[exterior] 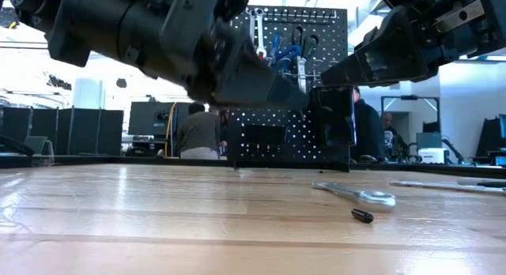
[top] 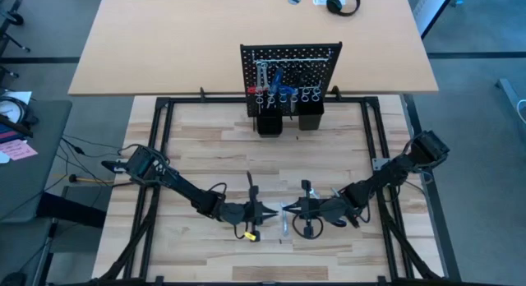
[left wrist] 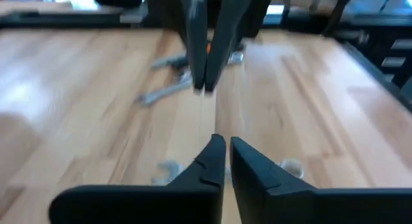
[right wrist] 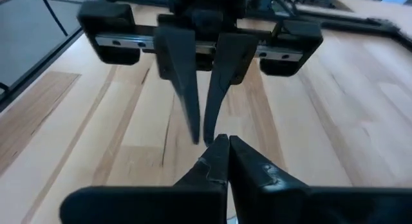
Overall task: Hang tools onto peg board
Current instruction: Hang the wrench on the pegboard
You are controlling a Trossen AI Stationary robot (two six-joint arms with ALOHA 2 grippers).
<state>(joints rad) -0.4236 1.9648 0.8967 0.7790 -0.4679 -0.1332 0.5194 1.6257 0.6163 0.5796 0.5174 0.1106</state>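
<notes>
You had both arms reaching in to the middle of the near half of the table (top: 205, 130), tips facing each other and almost meeting. The left gripper (top: 275, 212) had its fingers (left wrist: 215, 161) drawn nearly together, a thin slit between the tips, and nothing could be seen between them. The right gripper (top: 288, 209) had its fingers (right wrist: 222, 156) pressed together, also with nothing visibly in them. Just below the two tips, silver wrenches (left wrist: 168, 89) lay flat on the wood; in the low view one wrench (exterior: 357, 194) rested on the table with a small dark piece (exterior: 362, 216) near it. A yellow tag on the left arm's cable hung just near of the left gripper. The peg board (top: 289, 68) stood upright at the far edge of the table, centre, already carrying several tools on its hooks, with two black cups (top: 288, 119) at its base.
</notes>
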